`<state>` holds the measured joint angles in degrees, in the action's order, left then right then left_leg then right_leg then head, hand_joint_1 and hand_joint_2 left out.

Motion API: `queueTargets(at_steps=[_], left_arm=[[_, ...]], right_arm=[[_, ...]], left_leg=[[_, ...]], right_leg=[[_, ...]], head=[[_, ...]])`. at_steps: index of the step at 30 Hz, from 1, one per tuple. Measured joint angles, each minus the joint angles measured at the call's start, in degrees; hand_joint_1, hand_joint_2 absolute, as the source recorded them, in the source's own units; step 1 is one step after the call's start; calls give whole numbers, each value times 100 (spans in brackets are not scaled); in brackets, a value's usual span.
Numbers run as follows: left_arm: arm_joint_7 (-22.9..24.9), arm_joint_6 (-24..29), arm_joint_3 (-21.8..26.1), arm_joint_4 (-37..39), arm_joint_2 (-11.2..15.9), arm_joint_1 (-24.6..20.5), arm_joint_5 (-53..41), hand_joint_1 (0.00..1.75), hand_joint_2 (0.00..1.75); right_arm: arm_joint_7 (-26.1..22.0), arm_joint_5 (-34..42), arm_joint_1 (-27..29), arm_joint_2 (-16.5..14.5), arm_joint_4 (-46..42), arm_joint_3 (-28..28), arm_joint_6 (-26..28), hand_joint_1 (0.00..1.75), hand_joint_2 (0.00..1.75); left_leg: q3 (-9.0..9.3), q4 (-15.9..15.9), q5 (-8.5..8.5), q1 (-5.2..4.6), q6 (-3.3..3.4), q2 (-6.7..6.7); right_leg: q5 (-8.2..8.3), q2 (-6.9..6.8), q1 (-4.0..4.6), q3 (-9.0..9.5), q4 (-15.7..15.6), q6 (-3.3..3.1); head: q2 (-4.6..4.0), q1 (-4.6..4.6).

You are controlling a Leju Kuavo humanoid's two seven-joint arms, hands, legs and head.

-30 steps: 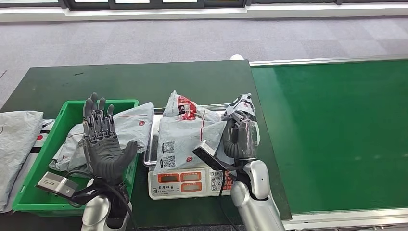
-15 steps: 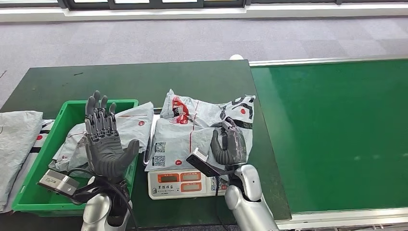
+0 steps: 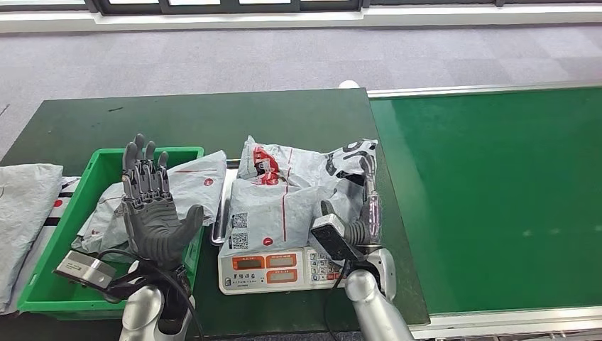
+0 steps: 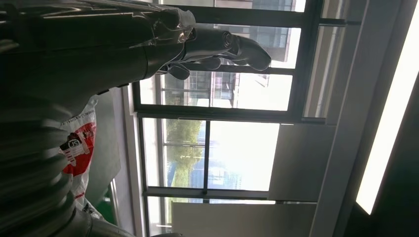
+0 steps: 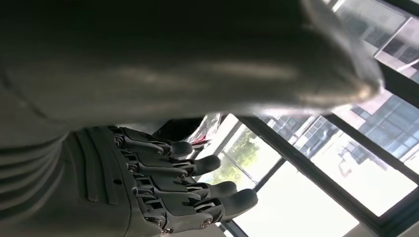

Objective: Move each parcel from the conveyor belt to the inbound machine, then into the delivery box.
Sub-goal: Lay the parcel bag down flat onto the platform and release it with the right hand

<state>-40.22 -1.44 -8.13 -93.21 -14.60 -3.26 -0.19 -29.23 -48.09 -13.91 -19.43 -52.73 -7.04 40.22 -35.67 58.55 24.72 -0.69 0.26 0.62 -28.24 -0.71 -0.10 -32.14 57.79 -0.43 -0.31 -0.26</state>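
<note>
Dark green tabletop (image 3: pixel 213 117) carries a grey weighing scale (image 3: pixel 273 266) under a crumpled grey plastic parcel (image 3: pixel 284 192); right hand (image 3: pixel 355 220) rests beside its near-right edge, grip unclear; left hand (image 3: pixel 152 206) hovers open-fingered, empty, over the green plastic crate (image 3: pixel 42 295). Left wrist view: fingers (image 4: pixel 222 47) spread. Right wrist view: fingers (image 5: pixel 197 182) loosely extended beside the parcel; it may slide off the scale.

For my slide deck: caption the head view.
Grey parcel on the weighing scale, right hand beside it, left hand raised open over the green bin.
</note>
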Motion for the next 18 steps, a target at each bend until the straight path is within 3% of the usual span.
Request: queueTargets(at_steps=[7, 18], left_arm=[[0, 31, 0, -8, 2, -2, 15, 0, 175], [0, 39, 0, -3, 2, -4, 14, 0, 175]], right_arm=[[-1004, 1344, -34, 0, 73, -204, -1, 0, 0], [-1118, 1586, -63, -4, 49, -453, -21, 0, 0]], left_leg=[[0, 0, 0, 0, 0, 2], [0, 0, 0, 0, 0, 1]], right_leg=[[0, 0, 0, -2, 0, 0], [0, 1, -1, -4, 0, -1]], head=[[0, 0], [0, 0]])
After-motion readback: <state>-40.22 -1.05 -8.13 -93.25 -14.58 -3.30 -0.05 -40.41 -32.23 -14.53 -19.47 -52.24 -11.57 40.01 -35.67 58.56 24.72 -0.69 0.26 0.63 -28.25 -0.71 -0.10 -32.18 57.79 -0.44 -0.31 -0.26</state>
